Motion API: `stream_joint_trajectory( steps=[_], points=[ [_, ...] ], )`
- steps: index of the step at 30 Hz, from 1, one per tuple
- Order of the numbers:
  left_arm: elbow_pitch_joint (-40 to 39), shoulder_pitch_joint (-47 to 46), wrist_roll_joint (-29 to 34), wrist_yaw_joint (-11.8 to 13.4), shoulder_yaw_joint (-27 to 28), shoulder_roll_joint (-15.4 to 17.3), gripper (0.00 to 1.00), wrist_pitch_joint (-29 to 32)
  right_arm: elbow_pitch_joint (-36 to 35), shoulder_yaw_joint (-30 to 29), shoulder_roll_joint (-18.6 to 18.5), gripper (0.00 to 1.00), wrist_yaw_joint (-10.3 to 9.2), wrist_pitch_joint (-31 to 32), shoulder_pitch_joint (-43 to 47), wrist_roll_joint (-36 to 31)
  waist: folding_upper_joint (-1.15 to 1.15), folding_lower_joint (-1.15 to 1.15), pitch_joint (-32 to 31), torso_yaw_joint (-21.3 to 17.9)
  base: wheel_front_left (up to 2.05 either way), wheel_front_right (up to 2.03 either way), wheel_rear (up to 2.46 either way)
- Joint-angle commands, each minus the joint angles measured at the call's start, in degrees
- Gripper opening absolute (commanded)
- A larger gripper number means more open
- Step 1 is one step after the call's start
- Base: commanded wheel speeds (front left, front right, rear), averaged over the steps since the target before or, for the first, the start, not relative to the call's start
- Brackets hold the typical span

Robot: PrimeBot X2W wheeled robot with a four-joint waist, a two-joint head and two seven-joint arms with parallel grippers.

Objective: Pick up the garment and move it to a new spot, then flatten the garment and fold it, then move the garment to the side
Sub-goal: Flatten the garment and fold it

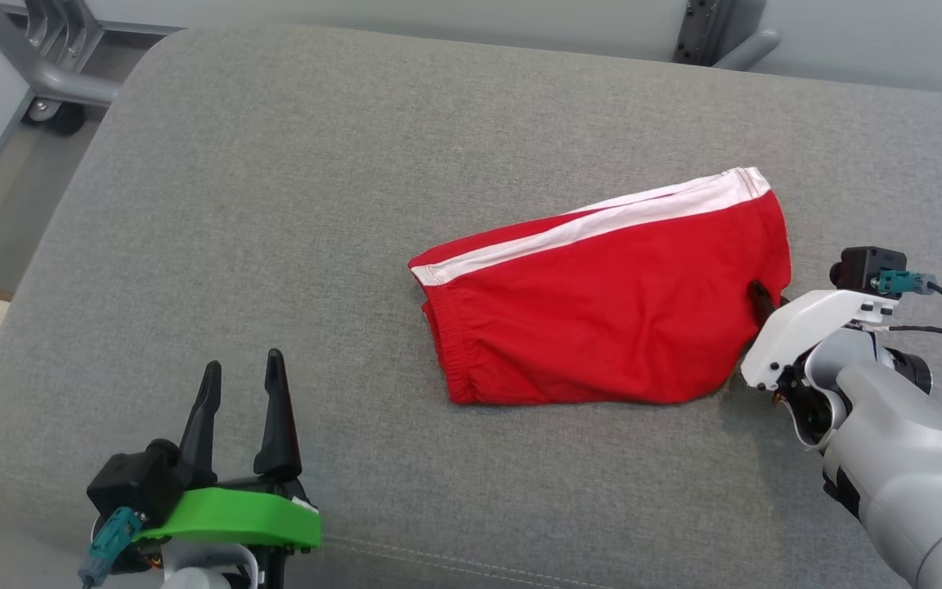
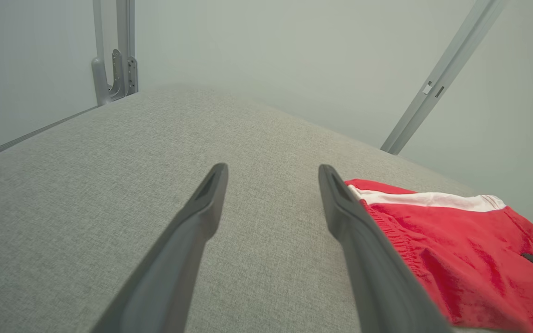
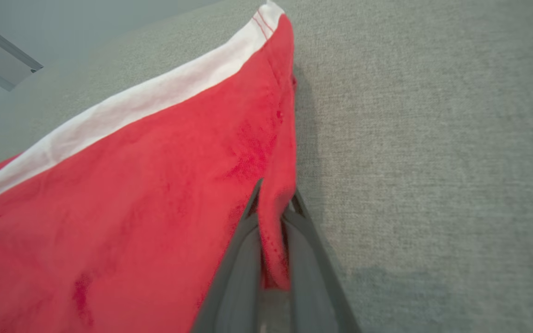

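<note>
Surface: grey fabric cushion (image 1: 275,204).
Garment: red garment (image 1: 602,319) with white stripe, lying flat, ahead and right of left tool (image 1: 242,378).
Left tool: fingers apart, empty.
Right tool (image 3: 273,201): clamped on garment's nearest edge.

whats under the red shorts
The red shorts lie on the grey cushion, their edge pinched in the right gripper. Anything between cloth and cushion is covered.

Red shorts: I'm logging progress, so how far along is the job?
The red shorts lie fairly flat on the grey cushion, seemingly folded in half. In hand: the right gripper pinches their hem edge; the left gripper is open, apart from them. Remaining, probably: moving them aside.
</note>
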Motion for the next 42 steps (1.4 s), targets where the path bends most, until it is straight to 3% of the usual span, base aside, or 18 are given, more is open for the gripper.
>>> stream_joint_trajectory(
  steps=[1,16,31,42],
  points=[
    [0.04,1.18,0.48,-0.13,-0.02,0.10,1.00,-0.01,-1.77,-0.04,-0.76,0.00,0.00,-1.05,1.57,1.22,0.00,0.00,-1.08,-1.93,0.00,0.00,0.00],
    [-1.15,1.44,1.24,-0.08,-1.12,0.47,1.00,0.26,-11.11,1.14,-4.44,0.00,0.00,-4.99,8.64,5.82,0.00,0.00,-2.27,-11.72,0.00,0.00,0.00],
    [-1.27,1.58,0.58,0.11,-1.35,0.60,1.00,0.12,-11.33,0.56,-5.33,0.00,0.00,-6.55,9.76,7.52,0.00,0.00,-2.77,-12.36,0.00,0.00,0.00],
    [-0.36,0.41,0.27,0.08,-1.71,0.45,1.00,0.17,-12.40,0.69,-4.32,0.00,0.00,-6.88,6.67,7.02,0.00,0.00,-2.64,-10.41,0.00,0.00,0.00]
  ],
)
